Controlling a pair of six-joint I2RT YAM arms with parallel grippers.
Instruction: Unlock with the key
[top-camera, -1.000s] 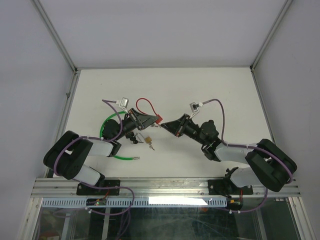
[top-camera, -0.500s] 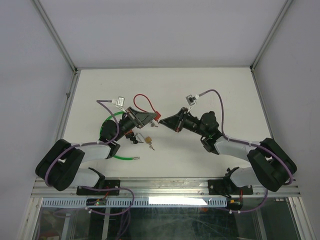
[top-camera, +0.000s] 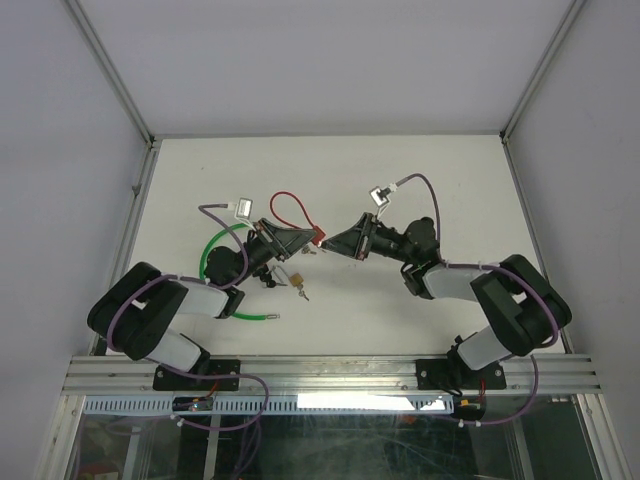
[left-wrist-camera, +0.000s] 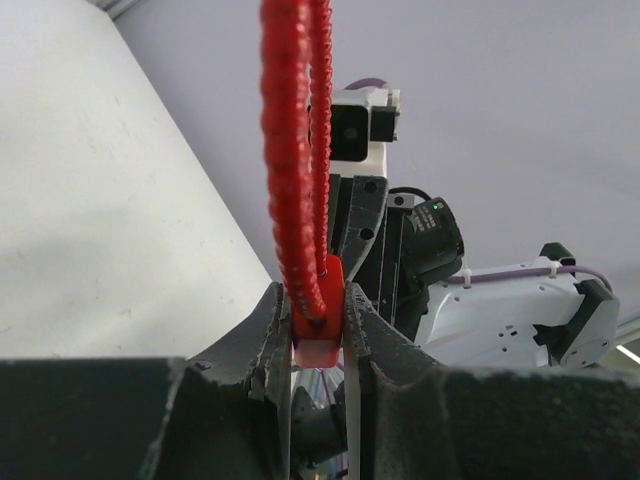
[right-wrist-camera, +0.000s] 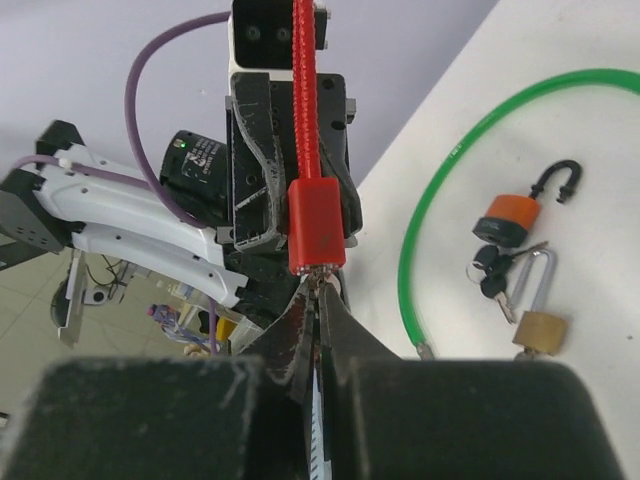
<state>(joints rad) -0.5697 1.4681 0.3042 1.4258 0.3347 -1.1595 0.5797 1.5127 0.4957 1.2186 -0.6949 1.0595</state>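
A red cable lock (left-wrist-camera: 318, 322) with a ribbed red cable loop (left-wrist-camera: 295, 150) is pinched by its body between the fingers of my left gripper (left-wrist-camera: 315, 300), held above the table. From above, the lock (top-camera: 318, 238) hangs between the two grippers, its loop (top-camera: 290, 210) curving toward the far side. My right gripper (right-wrist-camera: 318, 287) is shut on a small metal key (right-wrist-camera: 317, 279) whose tip meets the end face of the red lock body (right-wrist-camera: 318, 225). Most of the key is hidden between the fingers. My left gripper (top-camera: 306, 241) and right gripper (top-camera: 331, 243) face each other.
On the table under the grippers lie a green cable (right-wrist-camera: 450, 160), an orange padlock (right-wrist-camera: 508, 218) with its shackle open, a brass padlock (right-wrist-camera: 540, 328) and a bunch of black-headed keys (right-wrist-camera: 492, 272). From above, the green cable (top-camera: 214, 252) loops beside the left arm.
Both grippers and the red lock have risen slightly. The right arm's base end has swung left. Both grips are unchanged.
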